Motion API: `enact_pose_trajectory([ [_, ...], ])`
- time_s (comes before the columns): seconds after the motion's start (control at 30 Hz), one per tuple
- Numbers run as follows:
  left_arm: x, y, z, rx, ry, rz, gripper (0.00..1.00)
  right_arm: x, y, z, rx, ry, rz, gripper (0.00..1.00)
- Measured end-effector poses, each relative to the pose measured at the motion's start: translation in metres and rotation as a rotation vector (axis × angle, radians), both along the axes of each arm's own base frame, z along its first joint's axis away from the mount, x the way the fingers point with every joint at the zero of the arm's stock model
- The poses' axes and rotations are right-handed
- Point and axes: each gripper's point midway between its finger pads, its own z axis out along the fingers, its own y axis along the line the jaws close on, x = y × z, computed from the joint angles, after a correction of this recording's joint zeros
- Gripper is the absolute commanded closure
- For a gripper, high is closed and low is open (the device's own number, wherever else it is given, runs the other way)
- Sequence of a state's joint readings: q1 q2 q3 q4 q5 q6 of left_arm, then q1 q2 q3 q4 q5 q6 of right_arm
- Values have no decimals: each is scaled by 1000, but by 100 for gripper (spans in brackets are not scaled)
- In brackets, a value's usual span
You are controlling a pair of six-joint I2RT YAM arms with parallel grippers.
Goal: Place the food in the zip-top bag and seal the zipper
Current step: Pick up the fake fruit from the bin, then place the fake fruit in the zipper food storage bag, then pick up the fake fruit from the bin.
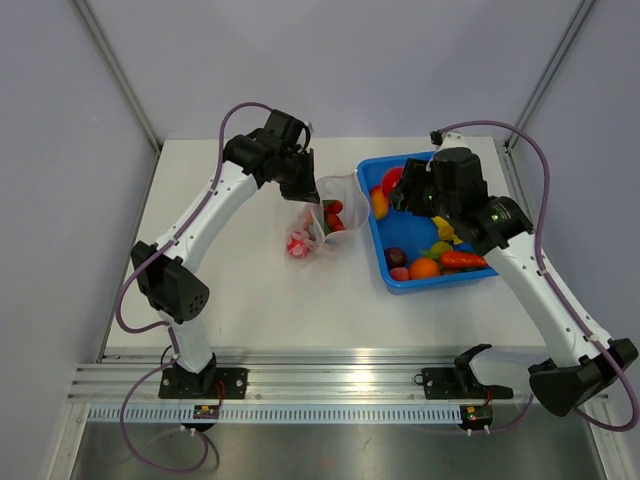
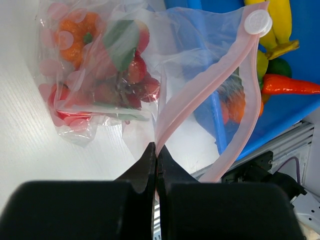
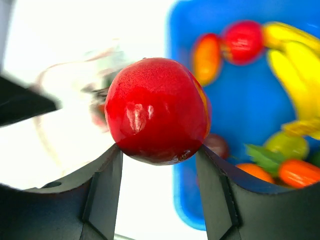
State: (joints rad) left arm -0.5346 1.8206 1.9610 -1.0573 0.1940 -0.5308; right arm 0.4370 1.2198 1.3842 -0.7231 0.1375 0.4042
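Observation:
The clear zip-top bag point(image 1: 322, 225) with pink dots lies mid-table, holding several red, orange and green toy foods point(image 2: 117, 65). Its pink zipper strip point(image 2: 200, 92) stands open in a loop, with a white slider point(image 2: 258, 22) at the far end. My left gripper point(image 2: 156, 150) is shut on the bag's mouth edge and holds it up; it also shows in the top view point(image 1: 305, 190). My right gripper point(image 3: 157, 152) is shut on a red toy apple point(image 3: 156, 110), above the blue tray's left edge point(image 1: 395, 185). More food, with a banana point(image 3: 295, 65) and a carrot point(image 1: 463, 260), lies in the tray.
The rigid blue tray point(image 1: 378, 240) stands right of the bag, touching or nearly touching its mouth. A metal rail point(image 1: 330, 385) runs along the table's near edge, with both arm bases on it. Grey walls enclose the table on three sides.

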Motion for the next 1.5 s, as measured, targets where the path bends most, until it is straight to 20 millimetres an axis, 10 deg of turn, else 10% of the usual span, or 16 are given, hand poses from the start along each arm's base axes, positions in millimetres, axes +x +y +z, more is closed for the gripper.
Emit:
enact_pose_trajectory([
  [0.2, 0, 0, 4, -1, -5, -2, 100, -23, 63, 37, 62, -57, 198, 64],
  [0.4, -1, 1, 4, 0, -4, -2, 100, -20, 101, 16, 73, 4, 282, 61],
  [0.53, -1, 1, 4, 1, -2, -2, 100, -7, 121, -18, 46, 79, 307, 16],
  [0.63, -2, 2, 3, 8, -1, -4, 100, -1, 127, -46, 7, 145, 310, 13],
  [0.9, -2, 3, 2, 13, 0, -5, 100, 3, 98, -8, -13, 20, 219, 19],
  [1.07, -2, 3, 2, 14, 0, -5, 100, 29, 22, 6, 61, -39, -2, 20],
  [1.2, -2, 3, 2, 14, 0, -4, 100, 54, -25, -31, 88, 33, -165, 15],
  [1.5, -2, 3, 2, 15, 0, -4, 100, 106, -3, -162, 113, 305, -207, 14],
])
